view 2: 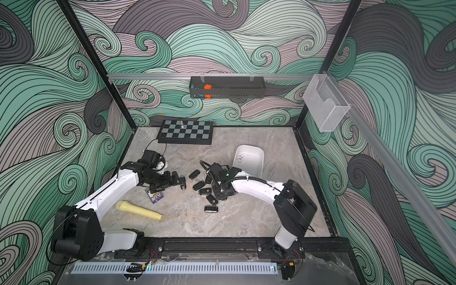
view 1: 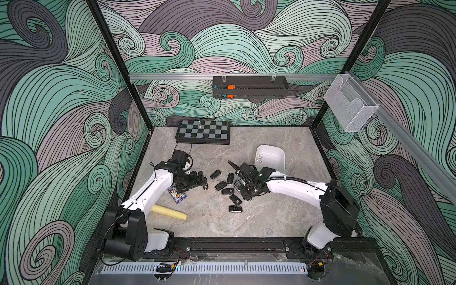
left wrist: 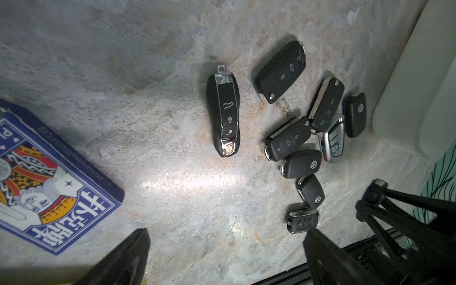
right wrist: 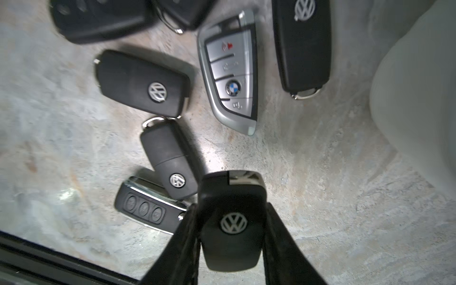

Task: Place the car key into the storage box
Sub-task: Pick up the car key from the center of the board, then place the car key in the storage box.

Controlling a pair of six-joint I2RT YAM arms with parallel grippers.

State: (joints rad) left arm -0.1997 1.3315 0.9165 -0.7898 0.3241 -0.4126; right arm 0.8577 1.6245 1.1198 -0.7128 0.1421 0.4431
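My right tool is clamped on a black car key, which sits between its fingers beside the other keys on the desk. The white storage box stands near, the key outside it. My left tool gapes apart.

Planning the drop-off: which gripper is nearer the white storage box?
Right. The right gripper, shut on a VW key, is beside the storage box; the left gripper hangs open beyond the key pile.

Left claw hovers low, jaws gaping wide; right claw, wrist angled down, pinches a car key between its fingers.
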